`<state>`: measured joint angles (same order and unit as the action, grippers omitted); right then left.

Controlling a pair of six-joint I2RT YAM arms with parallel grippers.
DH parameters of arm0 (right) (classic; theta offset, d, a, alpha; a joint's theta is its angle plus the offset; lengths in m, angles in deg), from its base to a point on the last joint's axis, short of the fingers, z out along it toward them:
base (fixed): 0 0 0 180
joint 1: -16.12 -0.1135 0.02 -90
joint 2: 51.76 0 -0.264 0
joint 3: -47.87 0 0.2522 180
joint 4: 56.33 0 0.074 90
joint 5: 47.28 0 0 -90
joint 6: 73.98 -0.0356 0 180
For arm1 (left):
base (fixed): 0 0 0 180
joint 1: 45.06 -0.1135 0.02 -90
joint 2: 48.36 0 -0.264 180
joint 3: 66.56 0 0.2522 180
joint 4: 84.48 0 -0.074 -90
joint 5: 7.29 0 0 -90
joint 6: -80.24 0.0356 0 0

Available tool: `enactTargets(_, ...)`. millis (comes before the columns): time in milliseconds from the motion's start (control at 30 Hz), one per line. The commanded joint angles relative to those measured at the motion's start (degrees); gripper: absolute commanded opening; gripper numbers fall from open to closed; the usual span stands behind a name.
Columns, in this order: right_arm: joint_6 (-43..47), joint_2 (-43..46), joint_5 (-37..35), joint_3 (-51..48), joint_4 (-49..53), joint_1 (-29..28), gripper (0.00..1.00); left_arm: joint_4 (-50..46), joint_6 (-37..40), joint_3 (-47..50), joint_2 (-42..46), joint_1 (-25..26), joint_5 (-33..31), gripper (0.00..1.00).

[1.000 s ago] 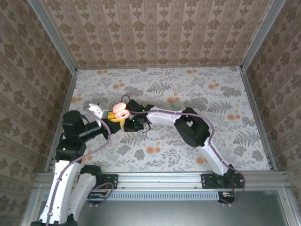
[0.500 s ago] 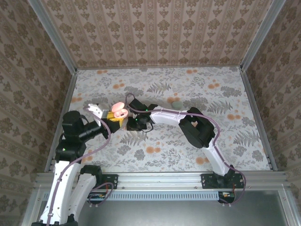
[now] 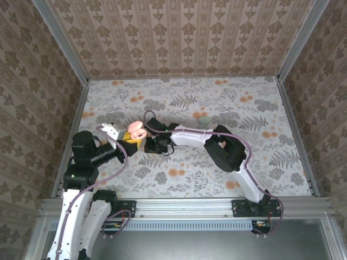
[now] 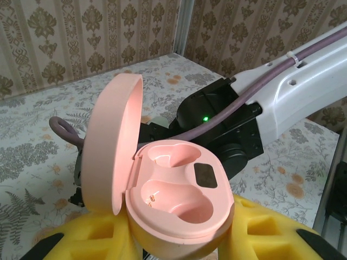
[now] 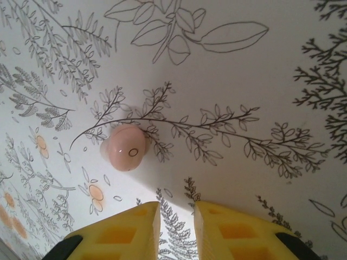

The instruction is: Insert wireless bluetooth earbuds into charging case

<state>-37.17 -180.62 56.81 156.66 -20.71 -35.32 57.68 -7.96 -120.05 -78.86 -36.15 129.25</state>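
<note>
The pink charging case (image 4: 181, 197) stands open, its lid (image 4: 111, 141) tipped up on the left and both wells empty. My left gripper (image 4: 181, 241) is shut on the case's base with its yellow pads (image 4: 271, 230). From above, the case (image 3: 136, 129) hangs over the floor at left of centre. One pinkish earbud (image 5: 123, 149) lies on the patterned floor, ahead and to the left of my right gripper (image 5: 177, 216). That gripper is open by a narrow gap and holds nothing. It (image 3: 153, 145) points down just right of the case.
A pale green oval object (image 3: 203, 120) lies on the floor right of centre, behind the right arm (image 3: 222, 149). Wallpapered walls (image 3: 179, 38) and metal rails close in the floor on three sides. The right arm's black wrist (image 4: 217, 124) sits close behind the case.
My right gripper has stayed low over the floor and its jaws have parted slightly. The left arm with the case has barely moved.
</note>
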Motion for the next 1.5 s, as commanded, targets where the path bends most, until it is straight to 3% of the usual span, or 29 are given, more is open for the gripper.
enactTargets(0, -1.7, -2.2, -1.3, 0.8, -0.8, -0.4, 0.24, 0.5, 1.4, 0.4, 0.4, -0.3, -0.1, 0.17)
enactTargets(300, -0.3, 2.4, -4.8, -0.7, 0.3, -0.7, 0.25, 1.0, 0.4, 1.0, 0.1, -0.3, -1.2, 0.17)
enactTargets(633, -3.2, 3.9, -6.4, -2.8, 1.6, -0.9, 0.32, 1.6, -1.6, 0.4, -4.0, -0.3, -4.5, 0.16)
enactTargets(1133, -5.0, 3.0, -7.7, -2.7, -3.8, -1.5, 0.33, 2.8, -1.9, 1.4, -3.7, -0.3, -5.4, 0.16)
enactTargets(1467, -3.9, 0.5, -6.2, 2.2, -2.2, -1.6, 0.33, 2.6, -2.0, 1.6, -3.3, -0.4, -5.4, 0.16)
